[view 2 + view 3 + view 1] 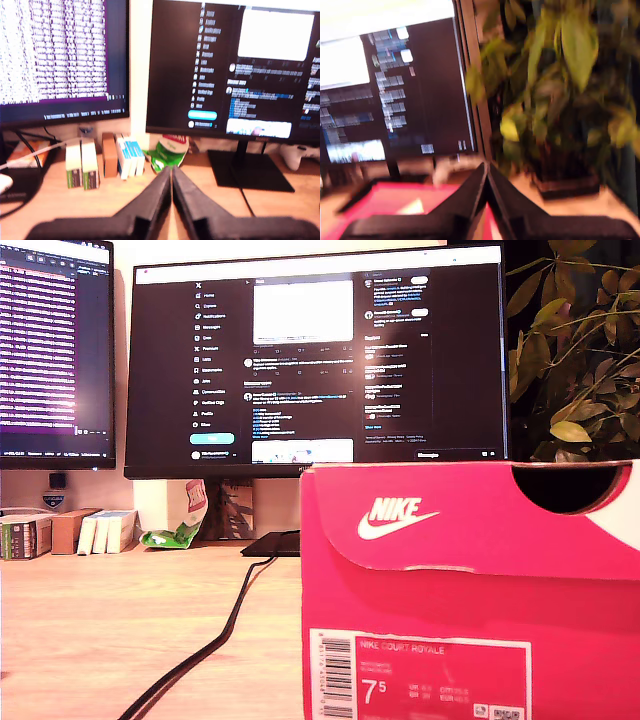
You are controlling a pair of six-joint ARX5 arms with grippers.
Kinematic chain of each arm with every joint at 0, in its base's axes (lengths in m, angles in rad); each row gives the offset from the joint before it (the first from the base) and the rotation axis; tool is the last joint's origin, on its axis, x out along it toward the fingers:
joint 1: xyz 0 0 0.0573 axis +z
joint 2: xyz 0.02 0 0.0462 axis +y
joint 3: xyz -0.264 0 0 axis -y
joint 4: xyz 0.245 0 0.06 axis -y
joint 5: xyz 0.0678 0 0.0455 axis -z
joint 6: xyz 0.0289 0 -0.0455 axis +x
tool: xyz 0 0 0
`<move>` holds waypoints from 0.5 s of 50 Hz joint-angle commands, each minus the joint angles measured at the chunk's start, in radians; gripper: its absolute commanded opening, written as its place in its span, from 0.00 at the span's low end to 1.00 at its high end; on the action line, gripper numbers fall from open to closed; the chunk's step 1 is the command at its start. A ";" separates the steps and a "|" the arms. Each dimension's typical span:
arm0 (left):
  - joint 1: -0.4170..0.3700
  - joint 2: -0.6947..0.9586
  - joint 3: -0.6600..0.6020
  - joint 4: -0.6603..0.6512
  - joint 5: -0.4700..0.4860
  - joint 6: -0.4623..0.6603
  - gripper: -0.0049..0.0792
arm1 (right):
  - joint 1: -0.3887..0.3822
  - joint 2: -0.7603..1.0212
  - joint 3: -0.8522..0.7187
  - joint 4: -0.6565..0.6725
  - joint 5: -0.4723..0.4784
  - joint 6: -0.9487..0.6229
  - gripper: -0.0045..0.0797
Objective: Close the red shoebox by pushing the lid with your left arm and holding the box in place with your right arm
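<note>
The red Nike shoebox point(470, 590) fills the lower part of the exterior view's right, with its lid point(450, 515) lying flat on the box. No arm or gripper shows in the exterior view. In the first wrist view my first gripper point(171, 171) is shut with nothing in it, above the wooden desk point(55, 205) and pointing at the monitors. In the second wrist view my second gripper point(486, 166) is shut and empty, with the red lid point(390, 200) just beyond and below its tips. That view is blurred.
Two monitors point(320, 360) point(55, 350) stand at the back of the desk. A leafy plant point(580, 360) point(555, 100) rises behind the box. Small boxes point(70, 532) point(102, 157), a green bag point(178, 530) point(167, 152), a black cable point(215, 640) and a white controller point(299, 155) lie near the monitors.
</note>
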 commanded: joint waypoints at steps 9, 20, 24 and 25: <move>0.002 0.009 -0.085 0.075 -0.007 -0.029 0.04 | 0.003 -0.003 -0.079 0.031 0.012 0.027 0.04; 0.002 0.006 -0.174 0.187 -0.019 -0.028 0.04 | 0.003 -0.039 -0.121 0.076 0.072 0.017 0.04; 0.002 -0.001 -0.208 0.221 -0.019 -0.028 0.04 | 0.003 -0.078 -0.124 0.073 0.072 0.000 0.04; 0.002 -0.007 -0.216 0.226 -0.019 -0.028 0.04 | 0.003 -0.074 -0.124 0.078 0.073 -0.008 0.04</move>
